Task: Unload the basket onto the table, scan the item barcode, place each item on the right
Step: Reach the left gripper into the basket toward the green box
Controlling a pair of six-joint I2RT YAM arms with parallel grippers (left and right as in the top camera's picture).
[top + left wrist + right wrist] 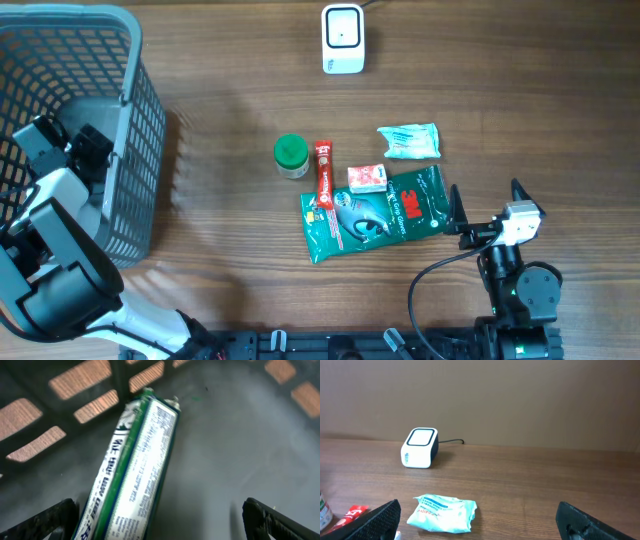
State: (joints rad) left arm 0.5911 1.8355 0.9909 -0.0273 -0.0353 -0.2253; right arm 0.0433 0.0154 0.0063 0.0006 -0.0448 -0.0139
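Item: a green-and-white carton (135, 470) lies flat on the floor of the grey basket (130, 120), slanted, its far end close to the lattice wall. The upper face carries fine print, too blurred to show any barcode.
Left gripper: the left gripper (160, 522) hangs over the carton's near end with fingers spread wide, holding nothing.
Risk at the grasp: the carton sits off to one side of the gap, so the fingers may close on one long edge only, and it may twist or slide toward the wall.
Risk at the lift: the basket walls stand high around the arm, so a long carton held crosswise may snag on the lattice.
Scanner: the white scanner (342, 38) stands at the far edge of the table (220, 80), well apart from the basket. If the barcode lies on the hidden side, it will not read unless the carton is turned.
Right gripper: the right gripper (480, 522) is spread and empty, facing the scanner, just beside the green packet (375, 212).
Loose goods: a tissue pack (408, 141), small box (366, 178), red stick (323, 170) and jar (290, 155) lie between the arms and the scanner, and a low carry may knock them.
Doubt: which item is due for scanning cannot be told.
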